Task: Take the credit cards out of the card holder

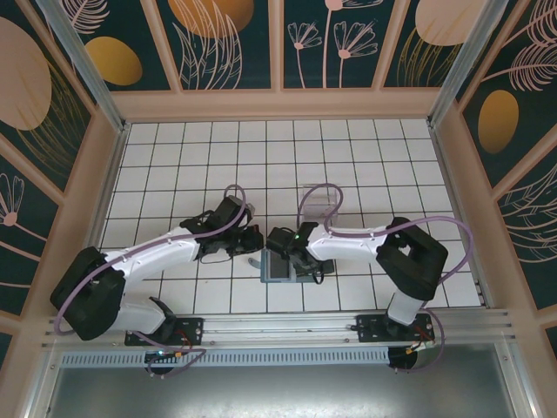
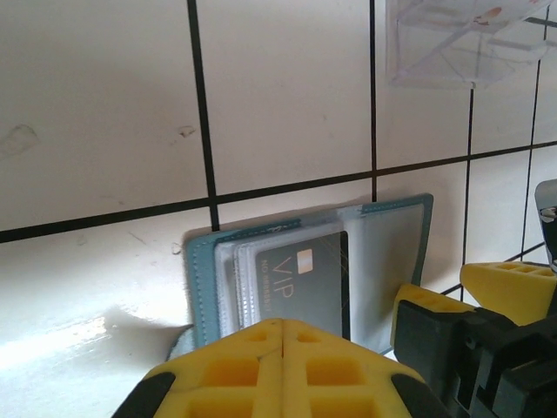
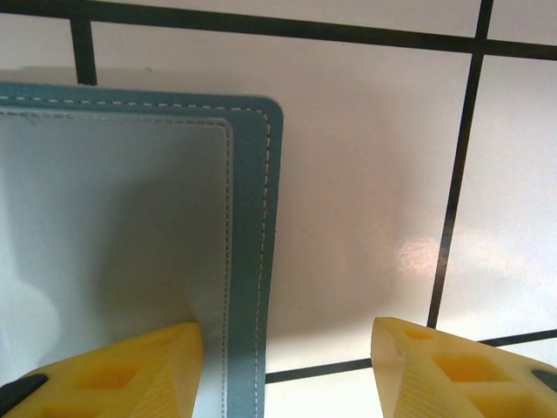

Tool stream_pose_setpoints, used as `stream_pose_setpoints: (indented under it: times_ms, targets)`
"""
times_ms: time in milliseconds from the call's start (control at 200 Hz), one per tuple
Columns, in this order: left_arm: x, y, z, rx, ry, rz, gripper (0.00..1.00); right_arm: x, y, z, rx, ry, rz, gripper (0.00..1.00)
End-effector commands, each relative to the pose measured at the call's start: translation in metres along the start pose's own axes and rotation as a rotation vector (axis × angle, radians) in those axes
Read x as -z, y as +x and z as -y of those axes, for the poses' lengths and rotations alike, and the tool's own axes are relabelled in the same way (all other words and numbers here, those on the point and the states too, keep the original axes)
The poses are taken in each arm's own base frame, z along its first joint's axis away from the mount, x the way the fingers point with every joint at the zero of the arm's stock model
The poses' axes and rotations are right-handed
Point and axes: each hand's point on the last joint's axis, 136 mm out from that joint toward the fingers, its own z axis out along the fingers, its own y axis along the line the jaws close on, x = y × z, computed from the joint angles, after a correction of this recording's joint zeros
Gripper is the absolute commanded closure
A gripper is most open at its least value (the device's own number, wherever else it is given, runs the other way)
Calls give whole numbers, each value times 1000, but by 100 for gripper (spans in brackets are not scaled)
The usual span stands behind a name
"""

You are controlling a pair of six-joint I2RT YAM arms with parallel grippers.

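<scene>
A white tiled table (image 1: 174,157), crossed by a grid of dark lines, carries two things. A teal card holder (image 1: 280,268) lies open and flat near the middle of the near edge, its clear-sleeved inside facing up. Farther back and slightly to the right, well apart from it, a clear plastic tray (image 1: 318,202) sits on the tiles. Faint scuffs mark the glossy surface to the left of the holder.

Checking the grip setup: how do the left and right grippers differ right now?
The left gripper has its fingers pressed together; the right gripper has them apart. The left sits by the dark card; the right straddles an edge of the card holder. Both have yellow fingers.
</scene>
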Motion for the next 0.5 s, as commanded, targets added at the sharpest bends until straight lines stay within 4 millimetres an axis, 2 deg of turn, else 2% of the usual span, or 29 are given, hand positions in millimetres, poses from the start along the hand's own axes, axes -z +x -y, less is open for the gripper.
stream_pose_setpoints:
  times_ms: [0,220,495]
  targets:
    - [-4,-3,18,13,45,-1,93,6,-4,5,-49,-18,27,45]
    - [-10,-2,12,34,26,2,94,32,-15,-1,-94,-129,61,45]
    - [-12,4,11,42,55,-7,94,60,-31,-18,-112,-253,87,46]
